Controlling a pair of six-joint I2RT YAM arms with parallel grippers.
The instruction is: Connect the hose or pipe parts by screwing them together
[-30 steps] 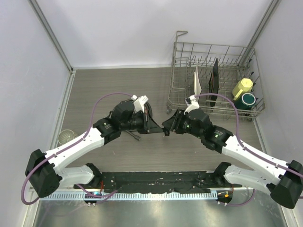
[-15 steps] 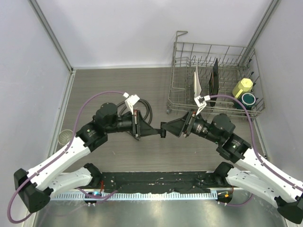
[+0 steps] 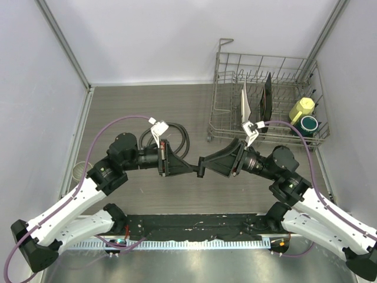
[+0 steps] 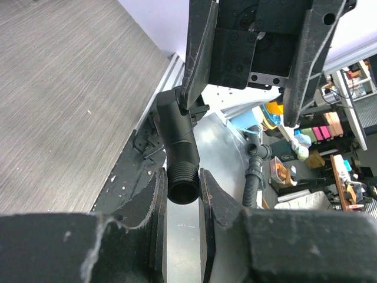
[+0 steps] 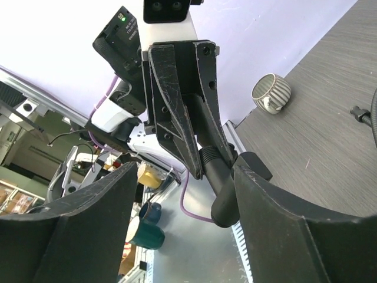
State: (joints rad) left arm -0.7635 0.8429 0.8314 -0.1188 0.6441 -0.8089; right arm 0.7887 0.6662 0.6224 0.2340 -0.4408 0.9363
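Note:
The small black fitting (image 4: 179, 147) hangs above the table, and my left gripper (image 4: 183, 190) is shut on its threaded end. In the top view the fitting (image 3: 201, 167) sits between both grippers at mid-table. My right gripper (image 5: 187, 177) stands open around the fitting's plain end (image 5: 222, 191), which lies against its right finger (image 5: 277, 224). The left gripper's fingers (image 5: 177, 124) show clamped on the threaded collar. The black hose (image 3: 180, 139) lies coiled on the table behind the left gripper (image 3: 193, 169), and its end connector (image 5: 357, 111) rests on the wood.
A wire dish rack (image 3: 268, 103) at the back right holds upright boards, a yellow cup (image 3: 302, 108) and a teal cup (image 3: 308, 123). A small ribbed cup (image 3: 79, 171) stands by the left wall. Purple cables arc over both arms.
The right gripper's jaws have spread wider around the fitting. Both arms have drawn back and their wrists have turned; the meeting point shifted slightly toward the near edge. The left gripper keeps the fitting.

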